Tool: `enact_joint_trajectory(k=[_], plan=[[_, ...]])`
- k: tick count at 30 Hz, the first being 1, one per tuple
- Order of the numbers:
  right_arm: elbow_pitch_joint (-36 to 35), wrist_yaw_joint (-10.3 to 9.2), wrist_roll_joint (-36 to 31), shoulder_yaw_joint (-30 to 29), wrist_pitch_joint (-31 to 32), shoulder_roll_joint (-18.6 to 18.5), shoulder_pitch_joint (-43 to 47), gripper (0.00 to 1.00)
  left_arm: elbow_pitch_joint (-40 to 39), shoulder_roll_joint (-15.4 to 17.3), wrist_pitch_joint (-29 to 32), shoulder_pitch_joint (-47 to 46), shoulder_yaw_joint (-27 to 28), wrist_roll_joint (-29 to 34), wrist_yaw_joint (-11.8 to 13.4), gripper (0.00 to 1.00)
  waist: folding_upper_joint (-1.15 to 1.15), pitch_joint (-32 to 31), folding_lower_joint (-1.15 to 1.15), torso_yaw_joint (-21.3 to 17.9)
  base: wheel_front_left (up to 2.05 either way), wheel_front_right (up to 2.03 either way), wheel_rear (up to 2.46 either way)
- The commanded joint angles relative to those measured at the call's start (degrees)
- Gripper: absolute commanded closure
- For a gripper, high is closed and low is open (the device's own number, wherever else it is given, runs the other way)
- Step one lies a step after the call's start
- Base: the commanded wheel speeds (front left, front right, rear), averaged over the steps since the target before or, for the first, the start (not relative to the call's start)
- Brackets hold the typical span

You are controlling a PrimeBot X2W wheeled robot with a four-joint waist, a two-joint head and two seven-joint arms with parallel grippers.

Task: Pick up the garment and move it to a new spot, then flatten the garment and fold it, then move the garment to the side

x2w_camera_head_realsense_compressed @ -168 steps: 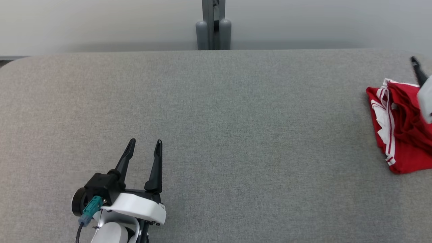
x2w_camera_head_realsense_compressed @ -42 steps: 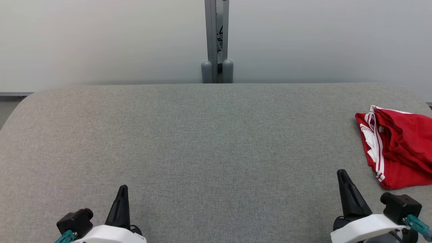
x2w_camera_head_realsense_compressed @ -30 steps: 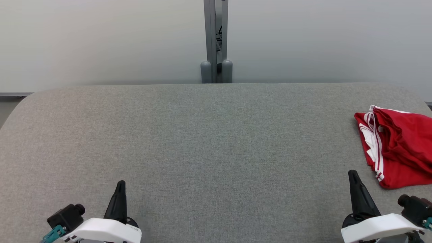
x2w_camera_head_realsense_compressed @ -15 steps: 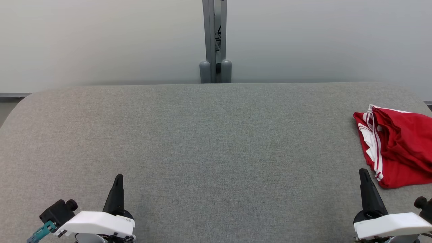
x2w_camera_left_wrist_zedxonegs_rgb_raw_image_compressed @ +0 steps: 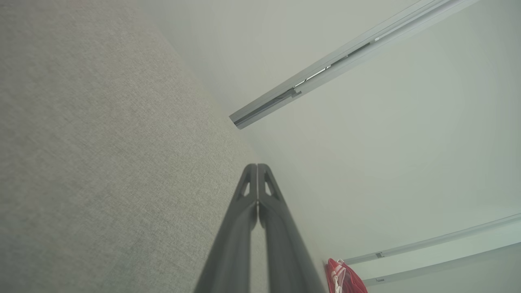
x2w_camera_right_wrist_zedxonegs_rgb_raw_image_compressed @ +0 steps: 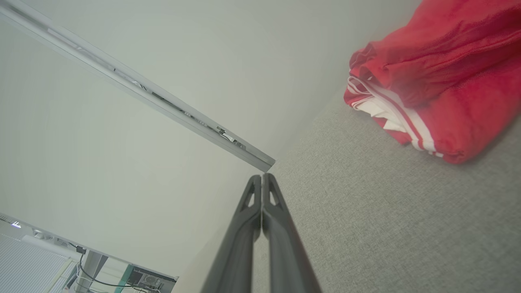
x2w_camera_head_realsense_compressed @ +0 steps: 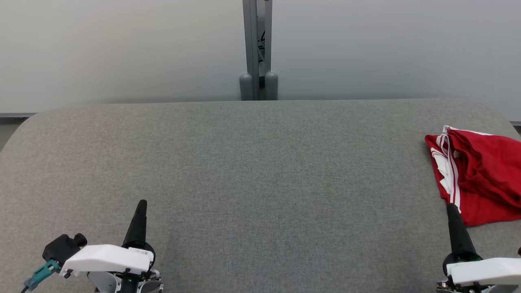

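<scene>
Your left gripper (x2w_camera_head_realsense_compressed: 141, 203) and right gripper (x2w_camera_head_realsense_compressed: 451, 207) both have their fingers pressed together, holding nothing, and both have drifted outward over the last second. The folded red garment (x2w_camera_head_realsense_compressed: 482, 179) stays at the right end of the table (x2w_camera_head_realsense_compressed: 260, 183), now close beside your right fingertip.
</scene>
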Motion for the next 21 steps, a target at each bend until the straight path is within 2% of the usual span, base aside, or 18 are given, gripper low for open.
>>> enact_joint_trajectory(k=[1,21], plan=[[-1.1,0.02,2.1,-0.5,0.4,-0.6,0.2,1.00,-0.4,0.2,0.5,-1.6,0.5,-1.6,-0.5,1.00,0.00,0.0,0.00,0.0,0.00,0.00,0.00],[-3.1,0.02,17.3,-3.0,3.3,-0.9,1.4,1.00,0.1,0.3,4.6,-3.7,2.0,-14.1,-2.1,1.00,0.00,0.0,0.00,-0.4,0.00,0.00,0.00]])
